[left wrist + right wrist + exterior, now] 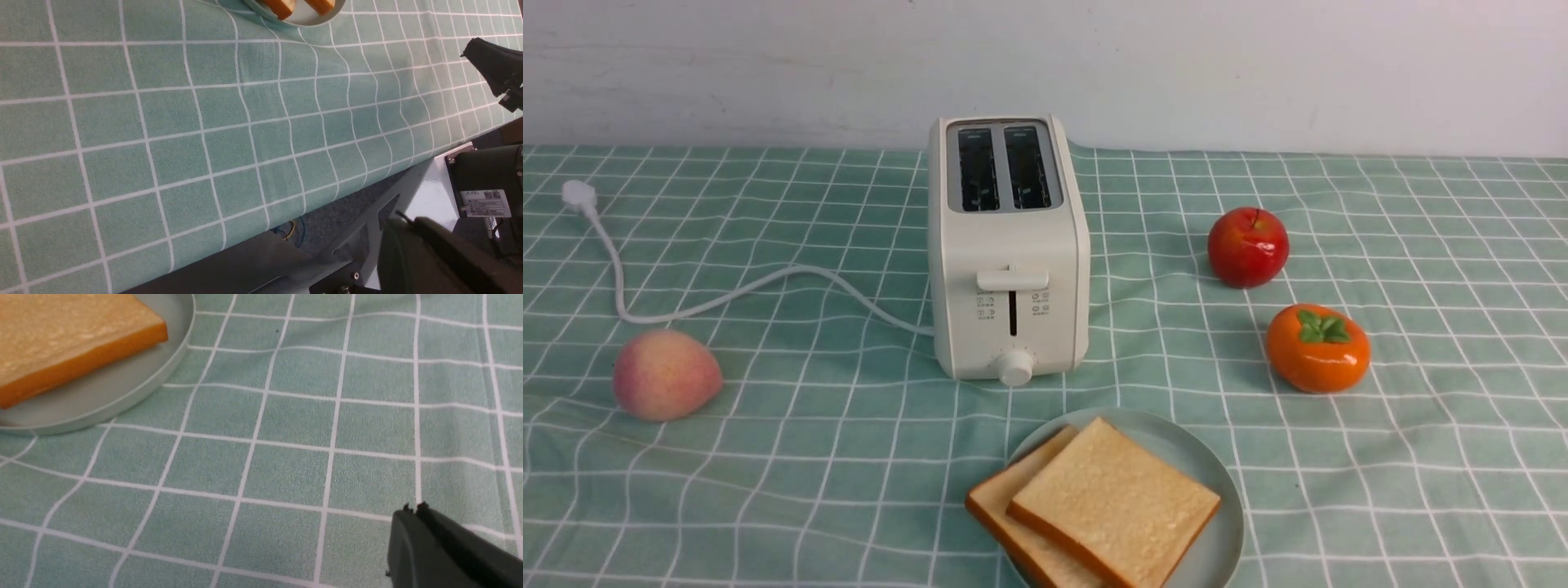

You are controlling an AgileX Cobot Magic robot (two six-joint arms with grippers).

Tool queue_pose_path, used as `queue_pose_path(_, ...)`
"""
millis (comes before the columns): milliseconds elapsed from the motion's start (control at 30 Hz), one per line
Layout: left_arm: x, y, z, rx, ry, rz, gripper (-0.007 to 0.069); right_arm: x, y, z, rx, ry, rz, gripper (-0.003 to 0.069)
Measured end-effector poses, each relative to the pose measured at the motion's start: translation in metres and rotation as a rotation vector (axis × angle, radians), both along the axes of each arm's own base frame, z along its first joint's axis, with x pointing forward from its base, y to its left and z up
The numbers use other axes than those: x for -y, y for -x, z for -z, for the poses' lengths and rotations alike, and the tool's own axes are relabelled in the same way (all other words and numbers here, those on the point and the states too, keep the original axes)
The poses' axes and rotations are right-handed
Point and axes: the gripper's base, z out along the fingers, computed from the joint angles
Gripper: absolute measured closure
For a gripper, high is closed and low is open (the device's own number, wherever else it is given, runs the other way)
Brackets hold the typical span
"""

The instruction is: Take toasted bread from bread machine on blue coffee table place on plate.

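Observation:
Two slices of toasted bread lie overlapped on the plate [1217,490] at the front of the blue coffee table [768,457]: the upper slice [1115,502] rests on the lower one [996,500]. Behind the plate stands the bread machine [1009,245], with both slots dark and nothing in them. Neither gripper shows in the front view. My right gripper [413,507] is shut with nothing in it, low over the cloth beside the plate [135,392] and a slice of toast [61,339]. My left gripper [408,218] is shut and empty, past the table's near edge, far from the plate [304,18].
A red apple [1248,247] and an orange persimmon [1317,348] sit right of the toaster. A peach [666,374] lies at the left, near the white cord [727,298] and its plug [578,196]. A white wall runs behind. The table's near edge [327,192] borders the robot's base.

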Motion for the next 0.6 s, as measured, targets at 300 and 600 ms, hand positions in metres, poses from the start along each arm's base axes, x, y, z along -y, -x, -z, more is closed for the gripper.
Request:
queue_pose_path(300,-0.025,-0.024,0.016,0.513,-0.198,-0.170,0.0638,0.000,-0.001,-0.001,0.020,-0.004,0.001,0.0661)
queue_pose_path(600,-0.052,-0.016,0.086,1.031,-0.286,-0.542,0.0638,0.000,-0.001,-0.001,0.022,-0.007,0.003,0.0657)
